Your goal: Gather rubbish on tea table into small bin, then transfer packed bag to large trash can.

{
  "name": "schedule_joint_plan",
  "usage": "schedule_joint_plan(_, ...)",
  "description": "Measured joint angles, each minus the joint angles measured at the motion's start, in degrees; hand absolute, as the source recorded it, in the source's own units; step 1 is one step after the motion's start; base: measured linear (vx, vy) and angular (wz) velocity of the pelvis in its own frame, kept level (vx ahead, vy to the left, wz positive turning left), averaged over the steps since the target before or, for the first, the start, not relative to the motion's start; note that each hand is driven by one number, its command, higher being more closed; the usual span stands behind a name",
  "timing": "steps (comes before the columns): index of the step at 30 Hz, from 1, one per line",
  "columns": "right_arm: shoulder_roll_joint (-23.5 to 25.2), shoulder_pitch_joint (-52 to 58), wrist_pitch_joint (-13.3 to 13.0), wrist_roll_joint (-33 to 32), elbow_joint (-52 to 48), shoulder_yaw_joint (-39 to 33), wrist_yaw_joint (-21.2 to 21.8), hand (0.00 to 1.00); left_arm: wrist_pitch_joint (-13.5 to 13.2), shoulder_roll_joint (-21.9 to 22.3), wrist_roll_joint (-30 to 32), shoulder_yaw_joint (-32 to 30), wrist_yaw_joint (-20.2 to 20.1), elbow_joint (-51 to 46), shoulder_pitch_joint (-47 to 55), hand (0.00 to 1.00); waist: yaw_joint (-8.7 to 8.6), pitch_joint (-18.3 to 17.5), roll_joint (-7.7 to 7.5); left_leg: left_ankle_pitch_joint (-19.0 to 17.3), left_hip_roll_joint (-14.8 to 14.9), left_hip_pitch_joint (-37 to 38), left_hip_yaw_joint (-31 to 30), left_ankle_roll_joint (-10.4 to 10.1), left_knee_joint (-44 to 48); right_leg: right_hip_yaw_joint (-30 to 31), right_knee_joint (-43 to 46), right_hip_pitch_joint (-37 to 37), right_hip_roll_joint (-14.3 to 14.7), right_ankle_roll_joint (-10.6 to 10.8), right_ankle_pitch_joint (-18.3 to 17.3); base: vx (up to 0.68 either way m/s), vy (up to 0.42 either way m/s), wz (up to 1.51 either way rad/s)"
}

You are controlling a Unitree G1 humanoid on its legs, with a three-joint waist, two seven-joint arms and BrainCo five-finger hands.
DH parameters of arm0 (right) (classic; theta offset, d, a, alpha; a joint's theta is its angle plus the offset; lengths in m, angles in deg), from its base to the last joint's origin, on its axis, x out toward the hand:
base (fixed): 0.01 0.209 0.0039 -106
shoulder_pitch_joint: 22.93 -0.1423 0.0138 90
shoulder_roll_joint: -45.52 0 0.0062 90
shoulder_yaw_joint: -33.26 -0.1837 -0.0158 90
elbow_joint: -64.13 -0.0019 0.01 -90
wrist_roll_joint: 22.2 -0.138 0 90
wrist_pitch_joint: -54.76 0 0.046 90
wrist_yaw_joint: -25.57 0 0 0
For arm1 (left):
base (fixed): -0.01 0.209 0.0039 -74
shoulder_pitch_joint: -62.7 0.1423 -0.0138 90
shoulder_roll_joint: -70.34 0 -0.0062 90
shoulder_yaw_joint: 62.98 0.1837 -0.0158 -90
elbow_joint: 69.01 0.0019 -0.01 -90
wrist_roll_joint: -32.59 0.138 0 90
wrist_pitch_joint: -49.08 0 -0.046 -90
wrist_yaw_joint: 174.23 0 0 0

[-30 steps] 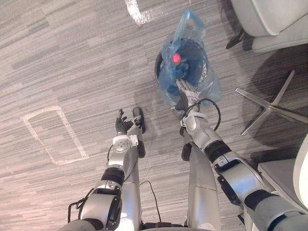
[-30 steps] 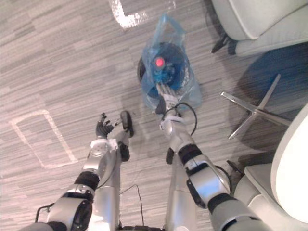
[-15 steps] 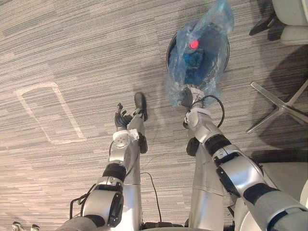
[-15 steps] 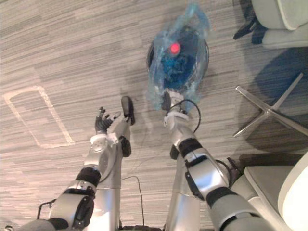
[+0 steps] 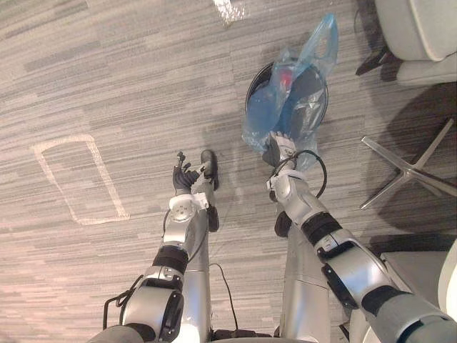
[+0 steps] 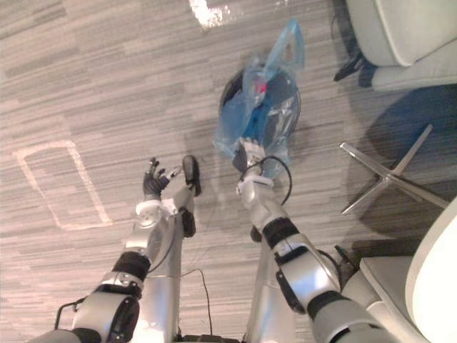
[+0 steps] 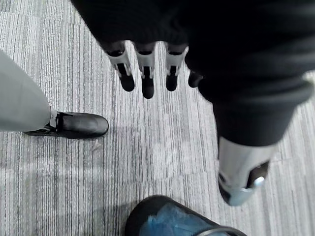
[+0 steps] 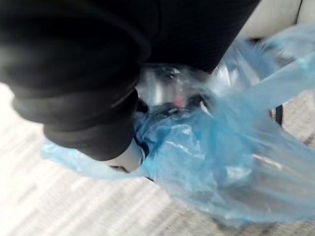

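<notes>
A small black bin stands on the floor ahead of me, lined with a blue plastic bag whose handle sticks up at the far side. Rubbish with a red cap lies inside. My right hand is at the bag's near edge, fingers curled into the bunched plastic. In the right wrist view the blue bag wraps close around that hand. My left hand hangs open over bare floor to the left of the bin, its fingers straight. The bin's rim shows below them.
A table's metal star base lies on the floor right of the bin. A pale armchair stands at the far right, another seat at the near right. White tape marks lie on the grey carpet to the left.
My right hand's fingers have curled shut into the bag's near edge, and the plastic has bunched and risen. The camera has shifted. My left hand has stayed as it was.
</notes>
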Motion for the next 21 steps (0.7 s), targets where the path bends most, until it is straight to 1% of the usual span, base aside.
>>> schedule_joint_plan(3,0.00,2.71,-0.05,-0.51,-4.55,0.06,0.06,1.00,0.27,0.01,0.97,0.26,-0.29,-0.10,2.09,0.00,-0.09,-0.19,-0.02,-0.33,0.29,3.50,0.07,-0.07,-0.48,-0.05,-1.08,3.65,0.45,-0.01,0.04,-0.01,-0.021,-0.08)
schedule_joint_plan(5,-0.02,5.04,-0.14,-1.00,-8.41,0.09,0.12,1.00,1.21,-0.05,1.61,0.60,-1.01,0.17,3.76,0.00,-0.28,-0.21,-0.02,-0.92,0.49,6.81,0.26,-0.07,-0.70,-0.01,-1.93,7.09,0.75,0.01,0.02,0.01,-0.024,-0.10)
schedule_joint_plan(9,0.37,9.86,-0.66,-2.18,-14.02,0.84,0.55,1.00,2.18,-0.04,2.75,0.70,-1.35,1.66,6.51,0.00,-0.46,-0.56,-0.26,-1.30,0.70,13.46,0.56,-0.45,-2.20,-0.04,-3.99,13.85,1.31,0.20,-0.07,0.04,-0.029,-0.06)
schedule_joint_plan(11,0.88,11.37,-0.81,-2.59,-14.92,1.15,0.90,1.00,2.36,-0.05,3.26,0.65,-1.62,3.12,7.49,0.00,-0.47,-1.16,-0.44,-1.21,0.71,16.09,0.83,-0.61,-3.05,-0.03,-4.98,16.35,1.48,0.23,-0.05,0.07,-0.031,-0.05)
schedule_joint_plan(12,1.38,12.41,-0.88,-3.04,-15.14,1.20,1.22,1.00,2.58,-0.04,3.30,0.62,-1.90,3.76,8.44,0.00,-0.54,-2.24,-0.59,-1.19,0.68,17.47,1.02,-0.63,-3.75,-0.02,-5.54,17.64,1.54,0.31,0.00,0.09,-0.039,-0.04)
schedule_joint_plan(14,1.94,14.59,-0.91,-3.40,-16.94,1.21,1.72,1.00,2.80,0.01,3.84,0.69,-2.42,5.03,9.74,0.00,-0.54,-3.21,-0.70,-1.20,0.66,20.95,1.26,-0.64,-5.05,-0.04,-7.29,21.22,1.82,0.48,0.10,0.09,-0.033,-0.06)
schedule_joint_plan(16,2.66,17.12,-1.29,-4.53,-19.57,1.41,2.48,1.00,3.35,-0.06,4.55,0.73,-2.59,6.53,11.27,0.00,-0.59,-4.90,-1.30,-1.05,0.58,24.42,1.71,-0.85,-7.13,0.14,-9.75,24.47,2.21,0.71,0.40,0.08,-0.032,-0.09)
schedule_joint_plan(18,2.95,20.09,-2.45,-4.72,-21.08,2.16,2.98,1.00,3.57,-0.21,4.97,0.94,-2.77,8.96,13.29,0.00,-0.87,-8.44,-2.26,-0.37,0.13,27.62,1.72,-1.44,-10.66,0.20,-12.72,27.12,2.53,0.89,1.04,0.09,-0.034,-0.07)
schedule_joint_plan(21,2.88,21.33,-3.14,-5.52,-21.06,2.54,4.09,1.00,3.84,-0.83,6.05,2.63,-2.95,12.62,14.86,0.00,-1.82,-10.06,-2.73,1.29,-0.48,33.27,2.05,-1.65,-16.02,0.55,-17.28,32.36,3.13,1.38,2.69,0.11,-0.024,-0.07)
